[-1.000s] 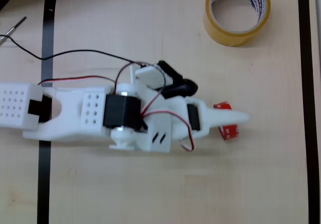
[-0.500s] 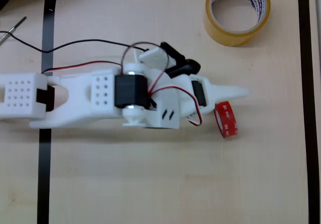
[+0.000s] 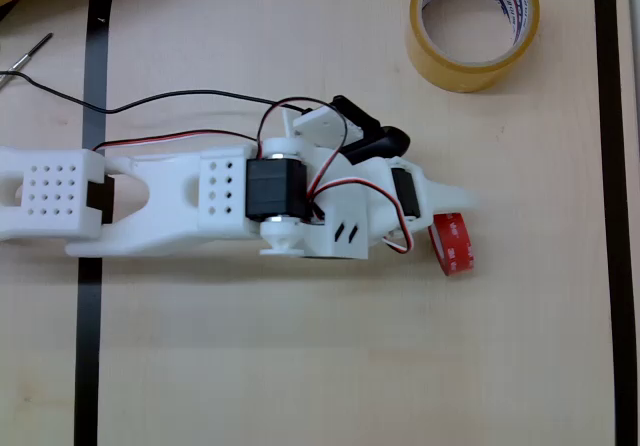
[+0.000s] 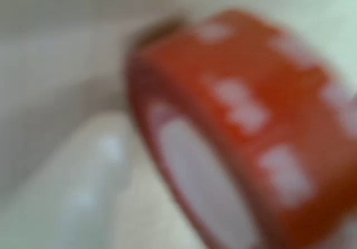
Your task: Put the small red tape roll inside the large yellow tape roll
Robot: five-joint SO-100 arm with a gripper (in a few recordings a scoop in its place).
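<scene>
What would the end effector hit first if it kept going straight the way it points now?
Probably the small red tape roll, right at the end effector tip in the overhead view; the wrist view shows it blurred, very close. Height is unclear.

My arm (image 3: 180, 201) is white printed plastic; two link faces carry grids of round holes. A black servo block (image 3: 275, 188) sits mid-arm. Beside that servo, red and black cables loop outward, and two short slots mark the shell below it.

The overhead view looks straight down on the bench (image 3: 300, 366); the wrist view sits blurred-close against the small red tape roll (image 4: 262, 126), shared by both (image 3: 453, 243).
</scene>
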